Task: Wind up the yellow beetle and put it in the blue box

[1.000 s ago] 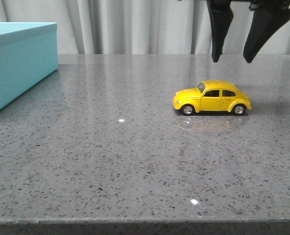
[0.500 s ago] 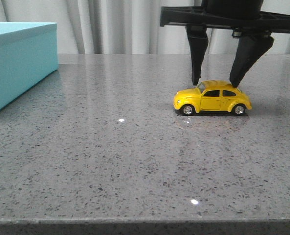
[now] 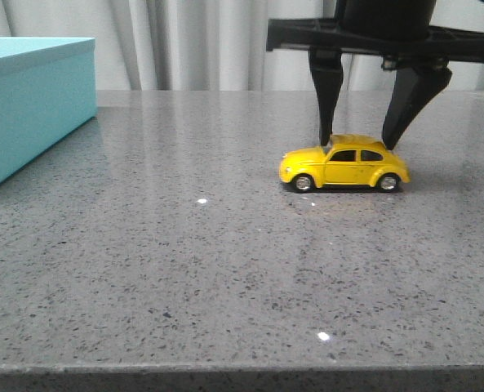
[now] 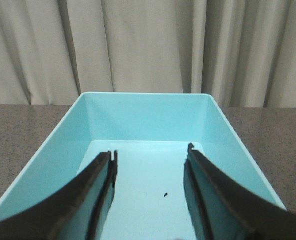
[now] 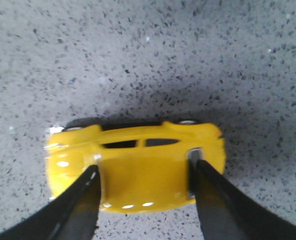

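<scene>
Front view: the yellow beetle (image 3: 344, 166) stands on its wheels on the grey desk (image 3: 225, 269), right of centre, well apart from the blue box (image 3: 29, 102) at the far left edge. The right gripper (image 3: 357, 140) hangs over it, jaws straddling the roof. Left wrist view: the left gripper (image 4: 149, 175) hovers above the box's open interior (image 4: 148, 120) — jaws wide, holding nothing. Right wrist view: the right gripper's (image 5: 144, 189) fingers (image 5: 85, 200) bracket the beetle's (image 5: 138, 167) roof front and back — whether they press it, I cannot tell.

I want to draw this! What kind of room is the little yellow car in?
Probably a robot test bench, not a home. A speckled grey stone-look tabletop holds only the yellow beetle and the blue box, pale curtains hang behind, and the right gripper hangs over the car.
</scene>
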You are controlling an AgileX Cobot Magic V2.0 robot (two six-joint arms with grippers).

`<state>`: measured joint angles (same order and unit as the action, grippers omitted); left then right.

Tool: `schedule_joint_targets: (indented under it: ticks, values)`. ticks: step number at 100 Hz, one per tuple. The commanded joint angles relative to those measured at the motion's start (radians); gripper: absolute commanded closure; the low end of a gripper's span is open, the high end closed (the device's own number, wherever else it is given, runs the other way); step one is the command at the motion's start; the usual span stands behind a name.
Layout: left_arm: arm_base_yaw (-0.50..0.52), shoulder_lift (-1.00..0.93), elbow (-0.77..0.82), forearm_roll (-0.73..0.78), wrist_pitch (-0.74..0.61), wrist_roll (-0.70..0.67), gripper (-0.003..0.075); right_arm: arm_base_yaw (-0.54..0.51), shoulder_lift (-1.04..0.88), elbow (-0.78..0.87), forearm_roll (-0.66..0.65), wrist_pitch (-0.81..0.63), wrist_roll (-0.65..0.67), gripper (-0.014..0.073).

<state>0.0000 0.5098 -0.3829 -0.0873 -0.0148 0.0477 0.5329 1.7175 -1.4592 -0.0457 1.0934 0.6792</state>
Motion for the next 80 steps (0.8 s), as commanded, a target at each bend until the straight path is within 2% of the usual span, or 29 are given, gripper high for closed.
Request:
schedule_joint_targets:
  ticks: [1, 41, 80]
  values:
    - [-0.008, 0.009, -0.039, -0.010, -0.083, -0.007, 0.0408, -0.001, -0.026, -0.031, -0.019, -0.013, 0.003, 0.0169]
    - [-0.008, 0.009, -0.039, -0.010, -0.083, -0.007, 0.0408, -0.004, -0.024, -0.028, -0.061, 0.002, 0.003, 0.0169]
    - [-0.008, 0.009, -0.039, -0.010, -0.083, -0.007, 0.0408, -0.082, -0.027, -0.027, -0.137, 0.099, -0.011, 0.0169]
